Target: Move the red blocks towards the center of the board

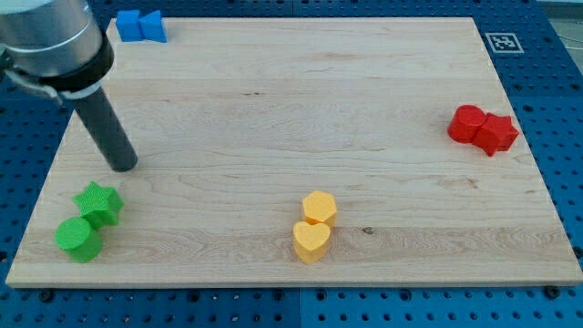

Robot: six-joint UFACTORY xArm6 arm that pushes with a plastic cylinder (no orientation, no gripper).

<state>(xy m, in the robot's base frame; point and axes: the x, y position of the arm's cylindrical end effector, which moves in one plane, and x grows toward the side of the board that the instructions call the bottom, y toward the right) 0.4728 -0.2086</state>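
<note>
Two red blocks touch each other near the board's right edge: a round one (467,124) on the left and a star-like one (497,133) on the right. My tip (122,166) rests on the board at the view's left, far from the red blocks. It stands just above the green star (99,202), apart from it.
A green cylinder (77,239) touches the green star at the lower left. Two blue blocks (140,25) sit at the top left edge. A yellow hexagon (320,208) and a yellow heart (311,240) sit together at the bottom middle. The wooden board (291,109) lies on a blue pegboard.
</note>
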